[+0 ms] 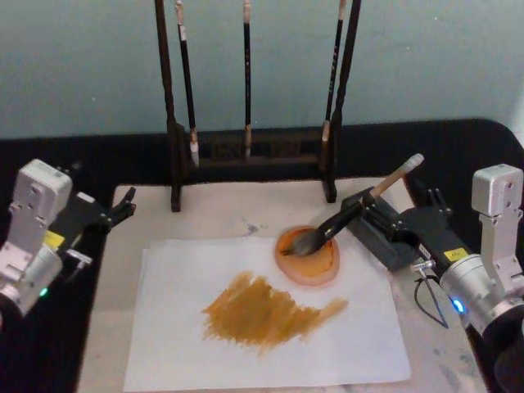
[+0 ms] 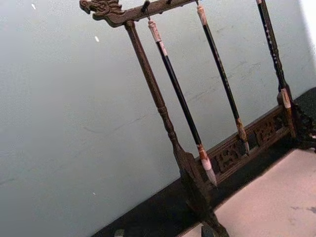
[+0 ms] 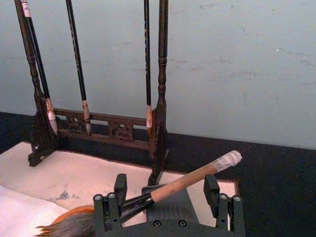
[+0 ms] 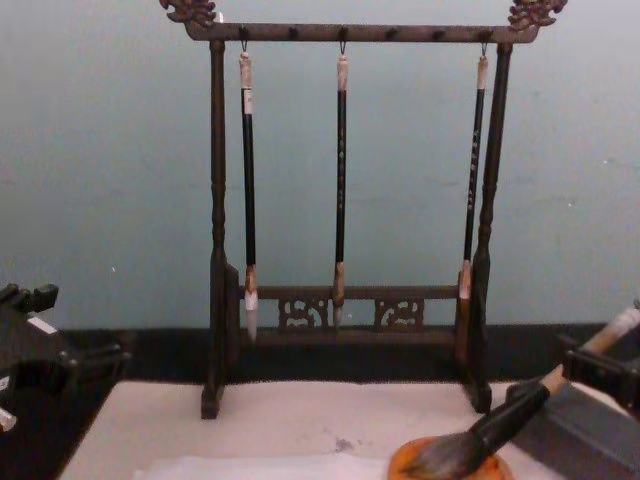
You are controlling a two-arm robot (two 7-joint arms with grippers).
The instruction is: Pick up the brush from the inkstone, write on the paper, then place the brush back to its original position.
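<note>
Head view: brush leaning on dark inkstone block, bristles in orange dish ahead of right gripper; its fingers spread either side of handle, not touching. Paper with ochre strokes nearer the camera, to the left. Left gripper parked; fingers open.

A plain pale blue-green wall rises behind the black tabletop, evenly lit.

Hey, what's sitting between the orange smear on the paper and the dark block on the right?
In the head view, the round orange dish lies between them, with the brush head resting in it.
</note>
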